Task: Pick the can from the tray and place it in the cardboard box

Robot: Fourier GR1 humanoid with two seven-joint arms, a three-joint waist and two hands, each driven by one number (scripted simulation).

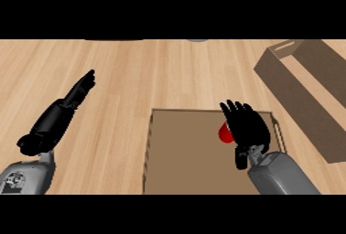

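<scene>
A pale wood-grain tabletop (155, 77) fills the head view, its planks running away from the robot; nothing of the room beyond it shows apart from two small dark and grey shapes cut off at the far edge. A brown tray (189, 160) with low raised walls sits near the lower centre, and a cardboard box (304, 91) stands open to its right, angled toward the far corner, apart from the tray. The can (224, 133) is inside the tray, in its far right part, visible only as a small red patch at the left side of the right hand (246, 130); its shape, which way it points and its long axis cannot be told, since the hand covers most of it. The right hand hangs over the tray with its fingers (238, 114) reaching away from the robot, over the can; whether they are closed on it cannot be told. The left hand (81, 89) lies well to the left over bare wood, fingers straight and together, pointing away and slightly right, holding nothing.
</scene>
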